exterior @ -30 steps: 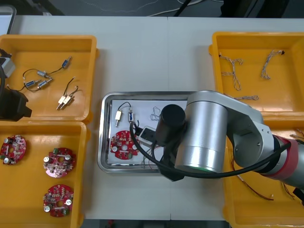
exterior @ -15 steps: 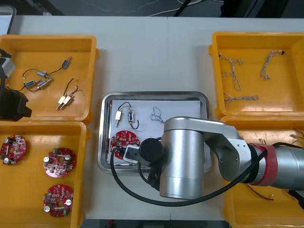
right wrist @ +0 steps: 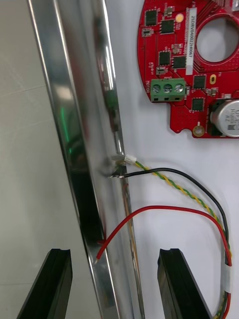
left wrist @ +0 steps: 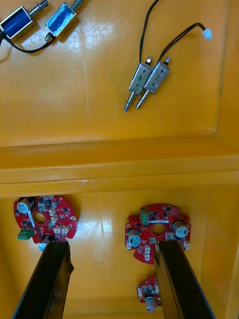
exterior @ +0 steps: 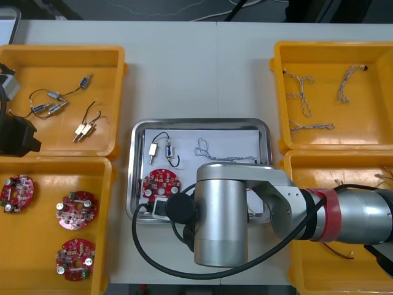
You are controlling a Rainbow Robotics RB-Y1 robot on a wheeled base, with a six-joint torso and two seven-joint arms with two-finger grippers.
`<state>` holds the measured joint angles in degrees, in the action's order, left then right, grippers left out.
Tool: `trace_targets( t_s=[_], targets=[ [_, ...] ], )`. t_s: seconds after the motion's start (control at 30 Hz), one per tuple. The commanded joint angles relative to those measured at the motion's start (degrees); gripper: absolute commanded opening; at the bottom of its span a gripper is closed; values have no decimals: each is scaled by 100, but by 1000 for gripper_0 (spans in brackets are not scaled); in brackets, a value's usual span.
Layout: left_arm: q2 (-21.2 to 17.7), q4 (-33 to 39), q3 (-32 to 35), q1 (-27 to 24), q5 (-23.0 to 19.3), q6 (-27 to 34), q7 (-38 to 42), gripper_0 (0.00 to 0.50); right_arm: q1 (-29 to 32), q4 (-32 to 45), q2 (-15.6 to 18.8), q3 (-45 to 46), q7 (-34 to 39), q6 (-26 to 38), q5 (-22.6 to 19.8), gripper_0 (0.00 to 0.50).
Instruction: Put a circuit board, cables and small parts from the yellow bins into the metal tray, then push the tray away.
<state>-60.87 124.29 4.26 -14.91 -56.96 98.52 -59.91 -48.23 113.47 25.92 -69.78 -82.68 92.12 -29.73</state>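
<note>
Metal tray [exterior: 200, 121], mid-frame, looks loaded; its near rim [right wrist: 74, 124] runs lengthwise between the right gripper's [right wrist: 113, 255] wide-open, empty jaws. Left gripper [left wrist: 112, 245] hangs open, empty, far left.

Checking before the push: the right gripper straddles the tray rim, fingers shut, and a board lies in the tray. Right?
No: the right wrist view shows the right gripper open, fingers apart either side of the tray rim. The board is in the tray. Left gripper hovers over the left bins.
</note>
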Motion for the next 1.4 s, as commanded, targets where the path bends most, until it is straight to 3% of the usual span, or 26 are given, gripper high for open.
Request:
trace_targets(
  t_s=[0.03, 1.4],
  targets=[
    [-268, 148, 198, 129, -8, -26, -64, 500, -231, 44, -166, -211, -152, -80, 81, 500],
    [-259, 175, 216, 129, -43, -26, -64, 500, -336, -88, -113, -695, -363, -335, 266, 500]
  ],
)
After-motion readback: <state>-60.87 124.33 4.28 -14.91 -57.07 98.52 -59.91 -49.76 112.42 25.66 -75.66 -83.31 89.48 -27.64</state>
